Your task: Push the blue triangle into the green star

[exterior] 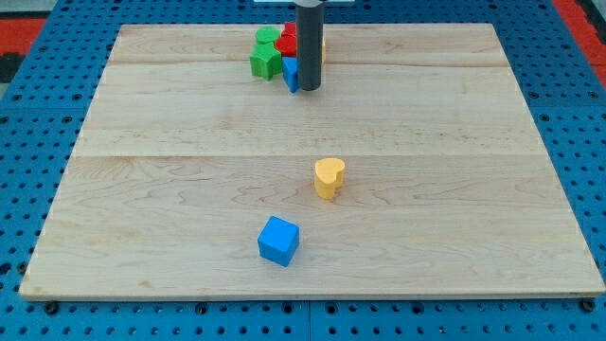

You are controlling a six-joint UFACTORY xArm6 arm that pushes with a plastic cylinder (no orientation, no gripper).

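Top centre, pretty crowded: my tip (310, 89) holding nothing, touching blue triangle (291, 73); green star (266, 62) just left; red block (287, 43) behind; yellow heart (329, 177), blue cube (278, 240) well apart, lower middle.

cube (278, 241) lies below-left of heart (329, 177), apart.

Blue triangle (290, 73) at top, touching green star (266, 61) leftward

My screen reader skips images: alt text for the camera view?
My tip rests at a blue block in a cluster with green and red blocks at the board's top. A yellow heart and blue cube sit lower.
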